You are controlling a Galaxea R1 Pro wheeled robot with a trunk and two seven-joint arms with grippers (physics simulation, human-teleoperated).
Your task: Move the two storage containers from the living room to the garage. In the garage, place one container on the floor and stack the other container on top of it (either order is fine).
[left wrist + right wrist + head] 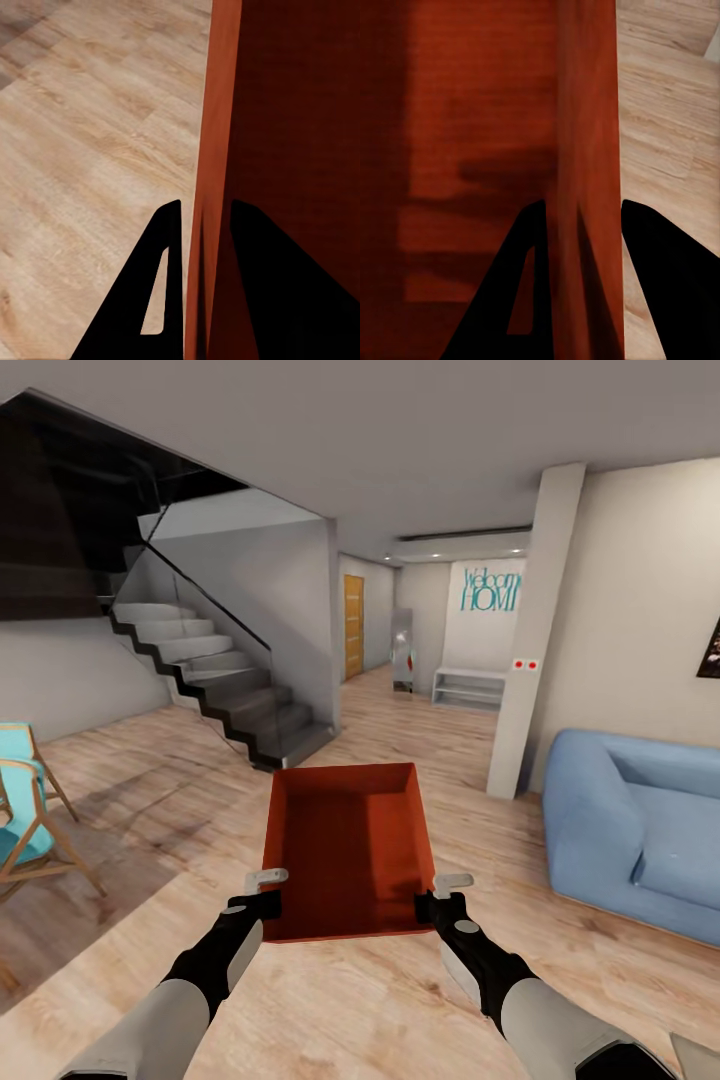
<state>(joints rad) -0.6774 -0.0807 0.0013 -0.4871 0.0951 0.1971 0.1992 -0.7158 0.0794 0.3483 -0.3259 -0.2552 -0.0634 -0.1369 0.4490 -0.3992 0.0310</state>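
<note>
The living room's wood-plank floor (420, 740) fills the lower frame, with a staircase (215, 685) upper left and a blue sofa (640, 830) at right. At centre I hold one orange-red storage container (348, 850) level above the planks. My left gripper (262, 890) is clamped on its left wall, fingers (169, 247) either side of the rim; my right gripper (445, 895) pinches the right wall the same way, fingers (529, 247) straddling it.
</note>
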